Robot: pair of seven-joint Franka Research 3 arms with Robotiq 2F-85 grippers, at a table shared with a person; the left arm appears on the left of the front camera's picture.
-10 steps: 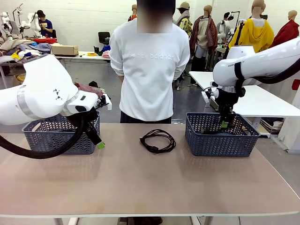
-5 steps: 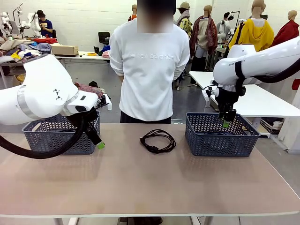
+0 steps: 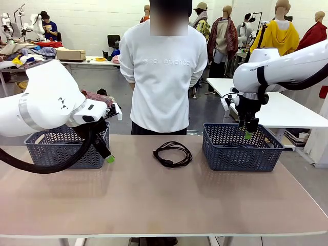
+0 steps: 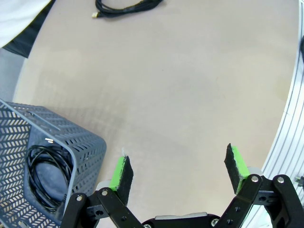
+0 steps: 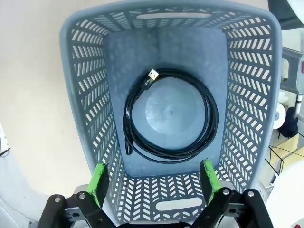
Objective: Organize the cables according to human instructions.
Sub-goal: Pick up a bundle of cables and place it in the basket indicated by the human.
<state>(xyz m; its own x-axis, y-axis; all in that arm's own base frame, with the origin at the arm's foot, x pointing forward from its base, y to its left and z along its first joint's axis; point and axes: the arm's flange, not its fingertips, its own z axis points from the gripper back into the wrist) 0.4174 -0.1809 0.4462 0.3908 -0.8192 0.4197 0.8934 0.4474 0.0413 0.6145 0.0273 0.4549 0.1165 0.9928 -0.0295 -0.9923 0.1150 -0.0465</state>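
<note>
Left gripper [image 3: 108, 157] hangs jaws wide, empty, beside the left basket [image 3: 48, 154], which holds a coiled cable [image 4: 45, 178]. Another cable [image 3: 172, 154] lies at table centre, 12 o'clock, before the person [image 3: 163, 77]. Right gripper [image 3: 248, 134], spread empty, has risen above the right basket [image 3: 241, 154]; its cable [image 5: 171, 121] lies inside.

The left basket [image 3: 61, 149] is largely hidden behind the left arm in the front view, and the wrist view's edge crops it [image 4: 42, 166]. The table cable [image 4: 128, 5] runs off the top edge. The right basket's cable [image 3: 241, 145] is perhaps just visible behind the wall.
</note>
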